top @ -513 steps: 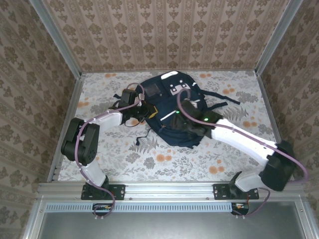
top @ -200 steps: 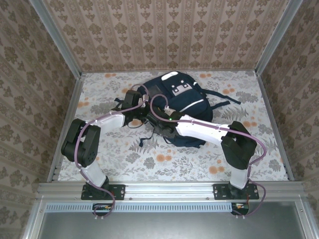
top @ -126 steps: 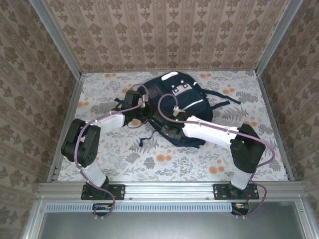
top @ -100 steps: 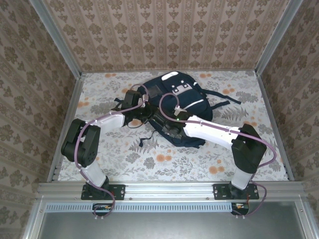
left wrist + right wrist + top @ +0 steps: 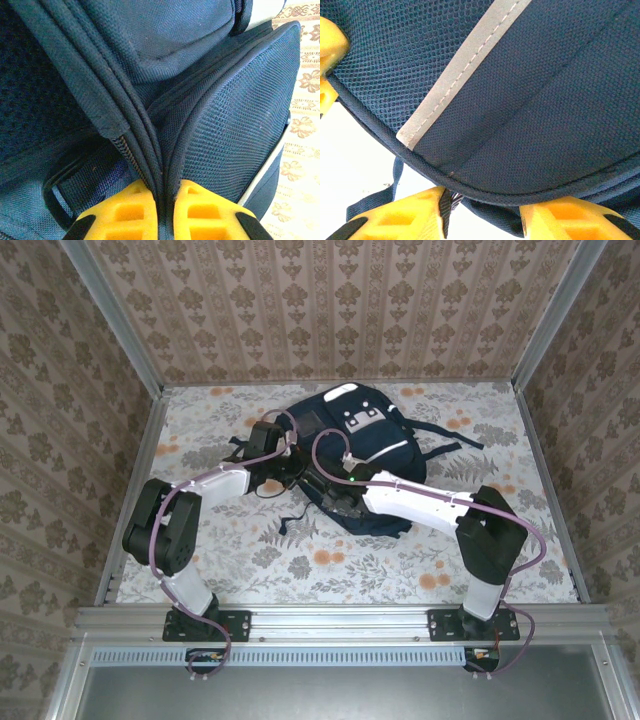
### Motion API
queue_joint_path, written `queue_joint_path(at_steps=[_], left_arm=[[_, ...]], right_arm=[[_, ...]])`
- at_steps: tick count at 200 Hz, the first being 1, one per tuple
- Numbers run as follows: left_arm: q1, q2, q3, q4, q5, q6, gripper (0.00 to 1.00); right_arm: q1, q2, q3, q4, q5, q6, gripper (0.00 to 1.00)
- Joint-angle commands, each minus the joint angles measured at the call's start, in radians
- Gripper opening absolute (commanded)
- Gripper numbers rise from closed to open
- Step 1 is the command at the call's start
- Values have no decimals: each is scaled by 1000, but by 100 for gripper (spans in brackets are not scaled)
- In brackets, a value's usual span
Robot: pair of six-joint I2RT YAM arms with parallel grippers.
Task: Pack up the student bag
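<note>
Centrally, the backpack (image 5: pixel 372 435) lies flat on the flowered table (image 5: pixel 432 592), toward its far side, and both of my arms converge on its near left edge.

My left gripper (image 5: pixel 163 200) is pinched fully closed on a ridge of the bag's fabric. Two piped seams (image 5: pixel 150 150) and a line of zip teeth (image 5: pixel 124 148) run together between its yellow fingers. I judge that this hold anchors the bag and tensions the opening, so that the other side can be worked.

My right gripper (image 5: pixel 487 212) stands partly open, its two fingers spread either side of the bag's lower rim, beneath the pale reflective stripe (image 5: pixel 462 67). Nothing is visibly clamped between them. A small dark tab (image 5: pixel 446 202) sits just beside one finger; whether it is the zip pull I cannot tell.

Pose: the left arm is folded at the elbow and reaches forward and inward from the left. The right arm is stretched long and low across the table from its base, wrist over the bag's near corner. The two grippers are close together.
</note>
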Motion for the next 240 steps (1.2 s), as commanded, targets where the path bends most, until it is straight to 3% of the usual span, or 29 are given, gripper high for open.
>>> queue_joint_path(at_steps=[1, 73, 169, 240], left_arm=[[-1, -48, 21, 29, 54, 31, 7], [-2, -45, 18, 30, 55, 32, 7], [-3, -51, 12, 34, 61, 31, 7], [-4, -52, 13, 42, 70, 25, 7]], right_arm=[[6, -9, 25, -32, 21, -21, 43], [45, 15, 70, -68, 68, -21, 46], [38, 91, 84, -61, 44, 14, 25], [32, 123, 100, -85, 55, 4, 34]])
